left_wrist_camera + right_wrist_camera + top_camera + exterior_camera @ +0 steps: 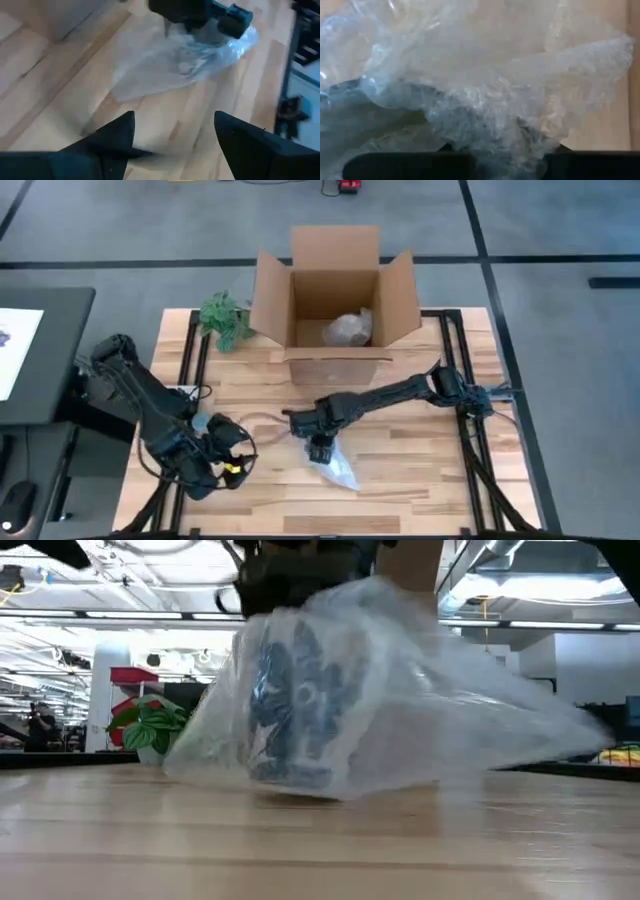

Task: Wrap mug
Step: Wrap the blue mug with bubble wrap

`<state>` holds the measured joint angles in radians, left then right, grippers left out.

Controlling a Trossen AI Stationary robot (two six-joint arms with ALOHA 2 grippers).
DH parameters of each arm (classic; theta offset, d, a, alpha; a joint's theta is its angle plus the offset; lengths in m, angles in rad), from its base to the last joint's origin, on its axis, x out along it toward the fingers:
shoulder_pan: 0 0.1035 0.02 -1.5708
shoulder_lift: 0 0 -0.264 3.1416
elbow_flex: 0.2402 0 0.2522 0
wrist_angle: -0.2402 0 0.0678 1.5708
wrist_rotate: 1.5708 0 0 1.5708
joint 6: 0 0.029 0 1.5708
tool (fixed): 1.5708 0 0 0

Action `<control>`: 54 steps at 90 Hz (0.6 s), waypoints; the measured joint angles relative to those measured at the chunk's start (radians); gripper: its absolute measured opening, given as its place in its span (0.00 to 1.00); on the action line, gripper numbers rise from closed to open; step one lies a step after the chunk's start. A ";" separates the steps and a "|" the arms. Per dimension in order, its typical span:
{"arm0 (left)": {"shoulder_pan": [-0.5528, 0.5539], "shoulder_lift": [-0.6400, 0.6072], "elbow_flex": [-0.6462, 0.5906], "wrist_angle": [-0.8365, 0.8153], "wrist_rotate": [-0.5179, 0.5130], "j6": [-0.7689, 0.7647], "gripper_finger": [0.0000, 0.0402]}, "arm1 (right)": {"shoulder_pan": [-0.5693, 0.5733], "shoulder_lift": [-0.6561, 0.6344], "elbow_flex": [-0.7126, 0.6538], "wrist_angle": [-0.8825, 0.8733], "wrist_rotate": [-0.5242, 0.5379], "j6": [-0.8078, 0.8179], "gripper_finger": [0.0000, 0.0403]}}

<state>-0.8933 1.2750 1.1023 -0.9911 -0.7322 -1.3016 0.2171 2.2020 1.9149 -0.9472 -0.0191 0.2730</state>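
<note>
the mug (290, 705) stood mid-table under bubble wrap (335, 465), near side of the cardboard box (335, 305); the right gripper (318, 448) pressed there, jaw state untellable, the left gripper (172, 135) gaped nearby, so tucking needed steady downward pressure.

Wooden table (400, 470): box (335, 300), plant (225, 318), wrapped mug (330, 460).

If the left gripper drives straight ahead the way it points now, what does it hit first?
Probably the bubble wrap lying on the table, with the right gripper at its far end. The left gripper is open, and bare wood lies before it; depth is uncertain.
</note>
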 joint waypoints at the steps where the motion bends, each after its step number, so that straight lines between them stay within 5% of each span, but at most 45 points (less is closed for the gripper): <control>1: -0.003 -0.005 0.000 0.000 0.000 0.008 0.63 | 0.006 -0.005 0.005 0.000 0.003 -0.015 0.08; 29: -0.118 -0.058 0.000 0.024 0.003 0.184 0.63 | 0.228 -0.157 0.082 -0.002 0.192 -0.419 0.08; 54: -0.198 -0.053 -0.127 0.165 0.082 0.155 0.63 | 0.293 -0.185 0.088 -0.073 0.286 -0.348 0.08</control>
<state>-1.0915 1.2221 0.9751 -0.8260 -0.6499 -1.1464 0.5106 2.0165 2.0031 -1.0200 0.2669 -0.0746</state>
